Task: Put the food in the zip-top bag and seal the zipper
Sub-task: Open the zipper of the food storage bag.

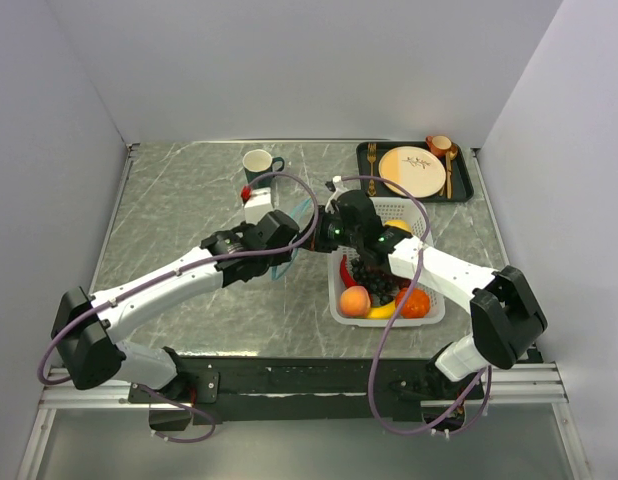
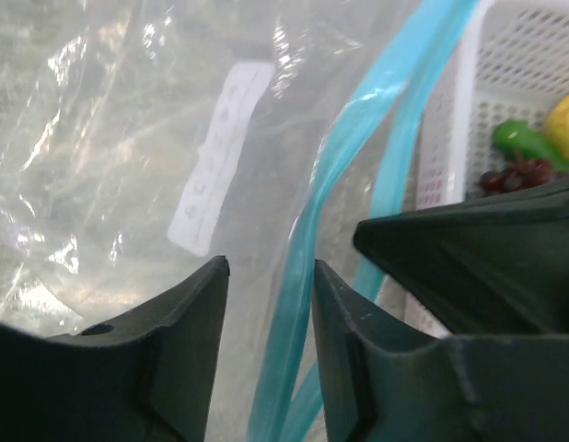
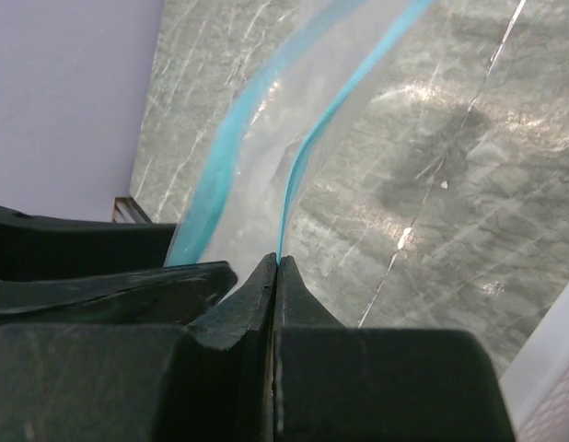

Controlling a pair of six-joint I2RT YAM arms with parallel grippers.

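While right hand (image 3: 277, 261) pinches one zipper (image 3: 214, 175) | left hand (image 2: 271, 267) narrowly parted | one bag (image 2: 128, 138)

Overhead the zip-top bag (image 1: 282, 268) is mostly hidden, the lemon (image 2: 565, 124) cropped

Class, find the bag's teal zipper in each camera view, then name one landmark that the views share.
Top external: zipper at centre.
Left wrist: zipper from top right to bottom centre.
Right wrist: zipper from the right gripper up to the top edge.
Shared landmark: white basket, right of the zipper in each.
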